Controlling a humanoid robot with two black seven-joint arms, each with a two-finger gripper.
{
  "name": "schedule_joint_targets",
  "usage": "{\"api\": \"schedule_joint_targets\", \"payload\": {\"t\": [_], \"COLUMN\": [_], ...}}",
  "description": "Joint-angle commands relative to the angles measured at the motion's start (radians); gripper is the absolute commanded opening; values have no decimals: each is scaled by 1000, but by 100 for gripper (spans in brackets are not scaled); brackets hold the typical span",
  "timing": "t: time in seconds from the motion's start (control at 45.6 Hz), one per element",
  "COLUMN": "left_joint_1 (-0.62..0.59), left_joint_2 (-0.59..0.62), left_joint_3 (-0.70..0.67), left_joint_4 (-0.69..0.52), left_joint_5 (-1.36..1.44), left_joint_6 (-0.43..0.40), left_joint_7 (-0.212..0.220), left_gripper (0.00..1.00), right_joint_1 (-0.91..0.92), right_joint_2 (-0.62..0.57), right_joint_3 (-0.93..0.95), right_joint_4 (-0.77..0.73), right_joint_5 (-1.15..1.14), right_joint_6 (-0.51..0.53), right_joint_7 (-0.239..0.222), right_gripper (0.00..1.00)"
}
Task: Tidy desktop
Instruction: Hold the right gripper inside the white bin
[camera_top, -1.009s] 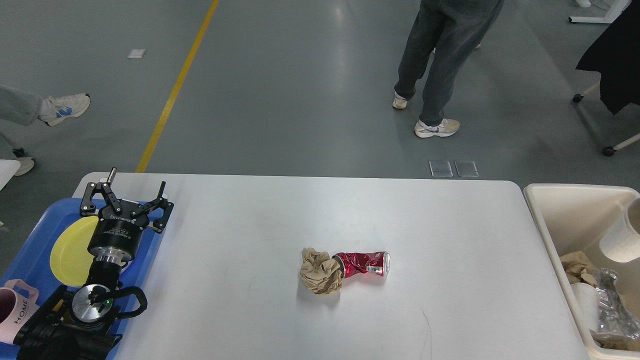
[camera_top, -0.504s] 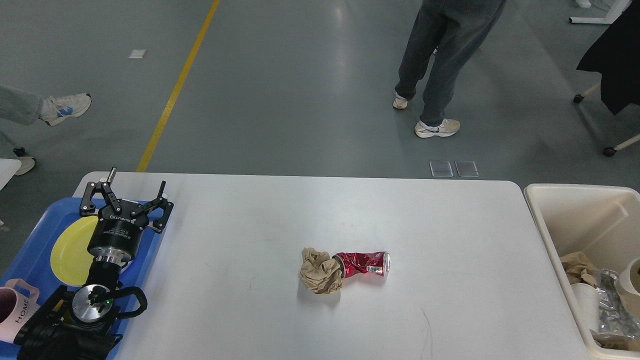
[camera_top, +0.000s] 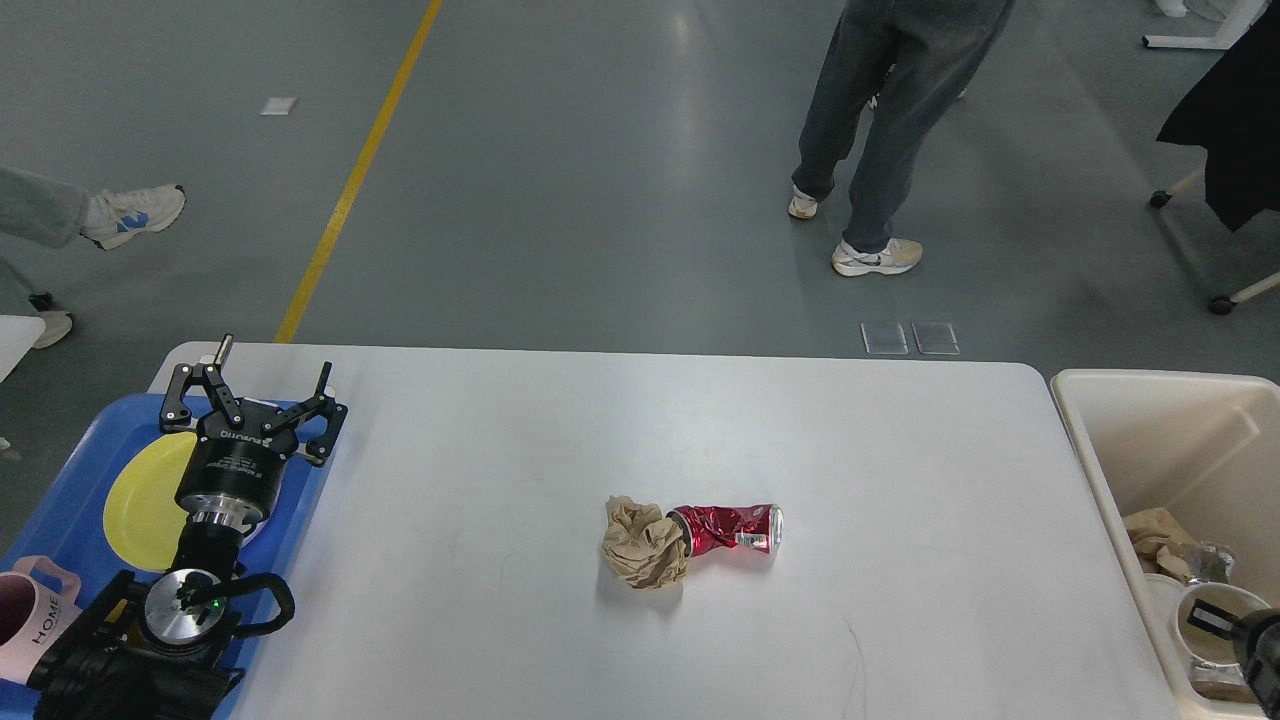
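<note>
progress: bench (camera_top: 900, 450) partly tidy | left fingers (camera_top: 255, 392) spread, empty | paper ball (camera_top: 645, 543) touching crushed can (camera_top: 728, 527), well right of them, left | right fingers (camera_top: 1215, 622) over bin (camera_top: 1160, 420), state maybe unclear

The desktop (camera_top: 900, 470) looks like smooth matt white laminate with faint scuffs. At its centre, a ball of brown paper (camera_top: 644, 543) is rough and creased; touching it at 3 o'clock, a crushed can (camera_top: 728, 528) is glossy red metal. At 9 o'clock, the blue tray (camera_top: 75, 480) seems smooth plastic. At 3 o'clock, the cream bin (camera_top: 1150, 440) looks matt plastic.
</note>
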Motion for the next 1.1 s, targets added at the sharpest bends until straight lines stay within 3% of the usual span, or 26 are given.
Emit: {"api": "schedule_joint_targets", "payload": {"t": [0.0, 0.219, 0.439, 0.46, 0.526, 0.592, 0.614, 0.636, 1.074], "left_joint_1": [0, 0, 0, 0, 0, 0, 0, 0, 0], "left_joint_2": [0, 2, 0, 0, 0, 0, 0, 0, 0], "left_joint_3": [0, 0, 0, 0, 0, 0, 0, 0, 0], "left_joint_4": [0, 0, 0, 0, 0, 0, 0, 0, 0], "left_joint_5": [0, 0, 0, 0, 0, 0, 0, 0, 0], "left_joint_6": [0, 0, 0, 0, 0, 0, 0, 0, 0], "left_joint_7": [0, 0, 0, 0, 0, 0, 0, 0, 0], "left_gripper": [96, 96, 96, 96, 96, 96, 96, 96, 96], "right_joint_1": [-12, -12, -39, -41, -41, -39, -39, -38, -28], "right_joint_2": [8, 7, 7, 7, 4, 5, 5, 5, -6], "right_joint_3": [1, 2, -2, -2, -5, -7, -7, -7, -2], "right_joint_4": [-1, -1, -1, -1, -1, -1, -1, -2, 1], "right_joint_5": [1, 1, 0, 0, 0, 0, 0, 0, 1], "right_joint_6": [-44, -84, -85, -87, -99, -122, -134, -144, -158], "right_joint_7": [-19, -63, -63, -63, -59, -59, -57, -57, -57], "right_gripper": [0, 0, 0, 3, 55, 81, 95, 100, 100]}}
